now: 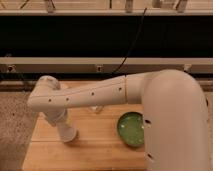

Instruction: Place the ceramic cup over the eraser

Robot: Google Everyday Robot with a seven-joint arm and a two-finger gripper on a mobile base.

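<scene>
My white arm [100, 95] stretches from the right across the wooden table [95, 150] and bends down at the left. Its end, with the gripper [69, 134], points down onto the left part of the table. The ceramic cup and the eraser do not show; the arm may hide them. A small pale thing [95, 109] peeks out just under the arm, and I cannot tell what it is.
A green bowl [131, 129] sits on the right part of the table, partly behind my arm's thick upper link [172, 125]. A dark shelf with a rail [105, 64] and a black cable runs behind the table. Speckled floor lies at the left.
</scene>
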